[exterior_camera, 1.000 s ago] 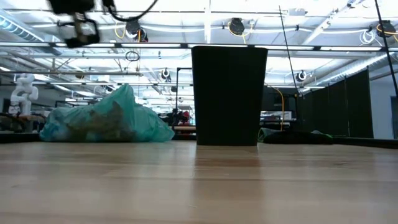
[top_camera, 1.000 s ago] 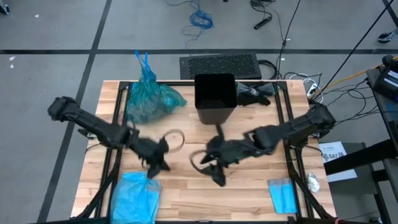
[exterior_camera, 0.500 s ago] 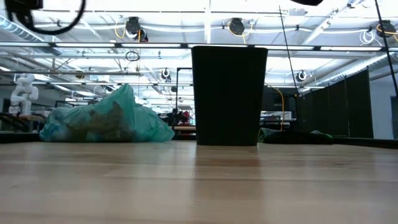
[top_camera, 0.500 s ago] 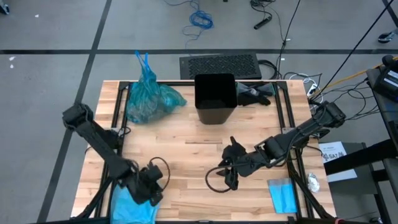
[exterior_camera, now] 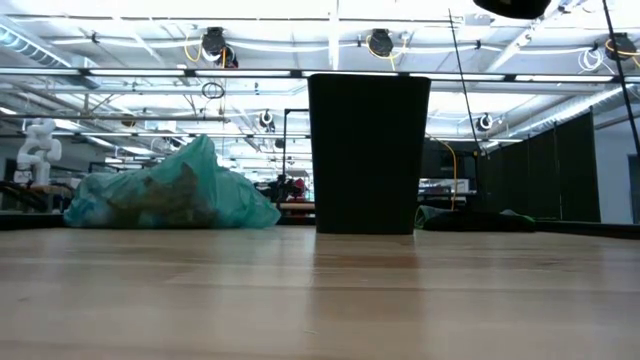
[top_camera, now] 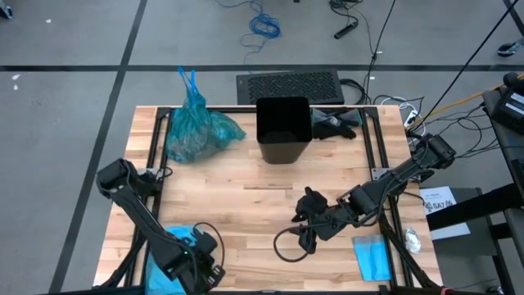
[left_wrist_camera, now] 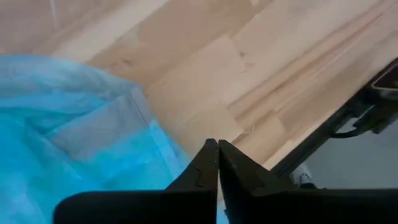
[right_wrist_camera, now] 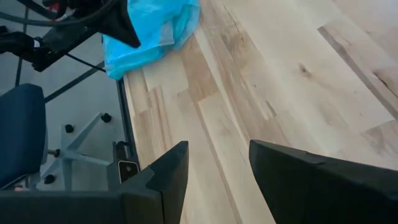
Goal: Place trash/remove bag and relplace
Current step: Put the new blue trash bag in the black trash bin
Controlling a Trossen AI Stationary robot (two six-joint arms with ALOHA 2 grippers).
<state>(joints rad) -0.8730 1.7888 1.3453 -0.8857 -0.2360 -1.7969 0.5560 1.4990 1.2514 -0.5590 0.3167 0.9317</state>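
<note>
Well away from the black bin (top_camera: 283, 129), the left tool (left_wrist_camera: 216, 163) is pressing its fingers together over the sky-blue bag (top_camera: 176, 260), likely fetching a fresh liner, the right tool (right_wrist_camera: 217, 163) is hanging spread nearby, and the tied teal bag (top_camera: 195, 131) is sitting beside the bin.

Tied teal bag (top_camera: 196, 131) beside black bin (top_camera: 283, 129)

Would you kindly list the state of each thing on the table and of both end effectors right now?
black bin: upright, open, no liner visible.
teal-green bag: off the bin, tied, bulging, lying on the table.
sky-blue plastic bag: lying flat at the table's near left corner.
left end effector: shut, empty, over the sky-blue bag.
right end effector: open, empty, above bare wood.
</note>
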